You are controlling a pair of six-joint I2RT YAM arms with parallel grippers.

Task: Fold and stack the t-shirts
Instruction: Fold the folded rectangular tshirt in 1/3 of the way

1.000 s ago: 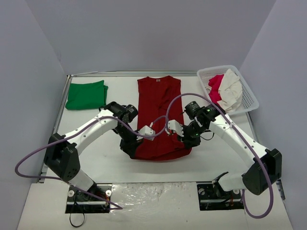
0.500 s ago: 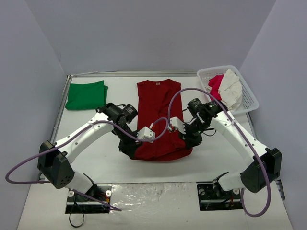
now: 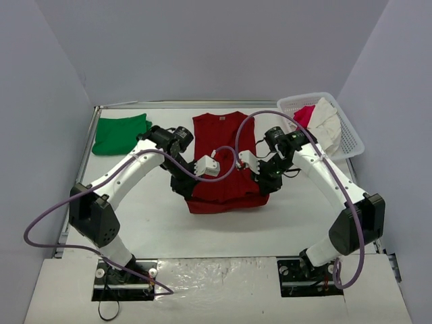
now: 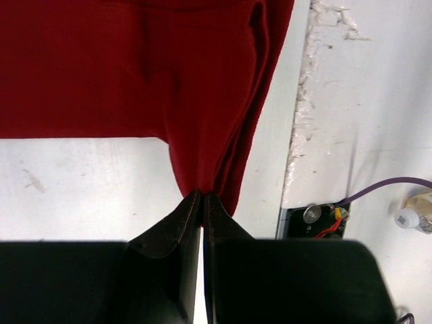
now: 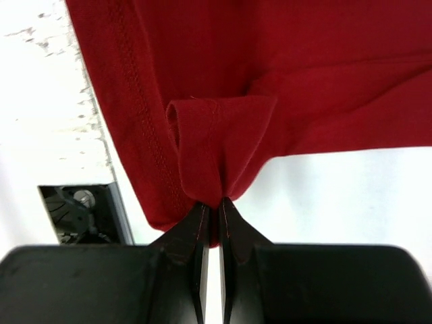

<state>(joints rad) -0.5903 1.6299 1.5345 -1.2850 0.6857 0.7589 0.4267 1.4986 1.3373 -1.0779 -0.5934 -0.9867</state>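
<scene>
The dark red t-shirt (image 3: 226, 158) lies at the table's middle, its near part lifted and doubled back. My left gripper (image 3: 188, 194) is shut on the shirt's left bottom corner (image 4: 202, 169). My right gripper (image 3: 265, 187) is shut on the right bottom corner (image 5: 219, 162). Both hold the hem above the table. The bright green t-shirt (image 3: 121, 133) lies folded at the far left, apart from both grippers.
A white basket (image 3: 344, 138) at the far right holds pink and cream cloth (image 3: 317, 125). Grey walls close in the table on three sides. The arm bases sit at the near edge, with purple cables looping over the shirt.
Both grippers have moved away from the near edge toward the collar, carrying the red shirt's bottom hem with them. The shirt's near edge now lies farther back.
</scene>
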